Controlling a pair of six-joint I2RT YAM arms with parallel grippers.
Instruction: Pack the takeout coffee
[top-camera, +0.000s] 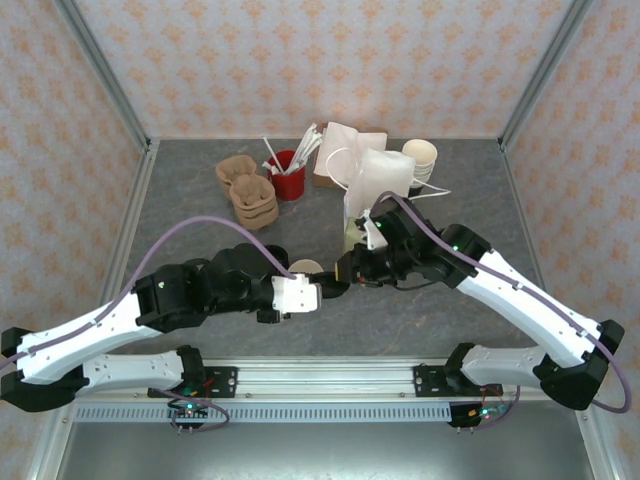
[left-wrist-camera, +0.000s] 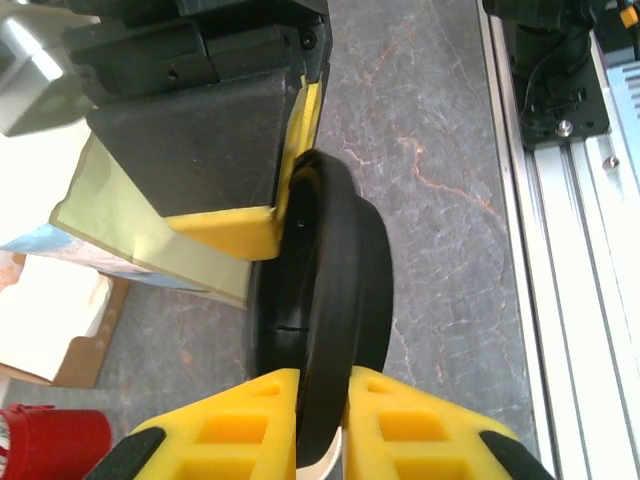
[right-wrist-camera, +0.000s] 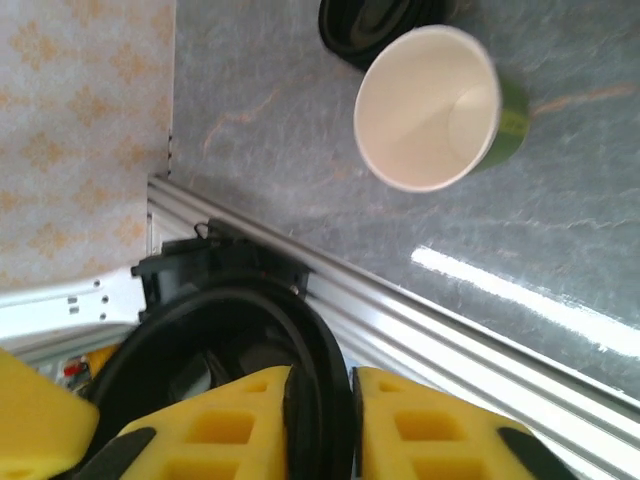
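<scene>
While both grippers meet over the near middle of the worktop (top-camera: 200, 220), the lid (left-wrist-camera: 345, 290) hangs on edge between them, and the step in hand looks like a pass from one to the other. The left gripper (left-wrist-camera: 325, 385) has its jaws clamped on the lid's rim, pads flush on both faces. The right gripper (right-wrist-camera: 320, 385) straddles another part of the rim. Its pads sit close against the plastic, but I cannot tell whether those jaws press or only flank it. The cup (right-wrist-camera: 428, 105) stands open on the worktop, just far of the left gripper's tip and apart from the lid, with the pile of lids (right-wrist-camera: 365, 22) just beside it.

To do the pass well, only one grip should loosen, and only once the other is plainly firm. A thin rim pinched near its edge can pivot or slip out if both ease together. The gripper that lets go should open enough to clear both faces, then back off in the plane of the lid so that it neither drags nor twists it. After that the lid needs turning flat and centring over the cup's mouth before any push. The empty paper cup is likely light and may tip or slide under an off-centre press, so the free gripper would do well to brace its wall.
</scene>
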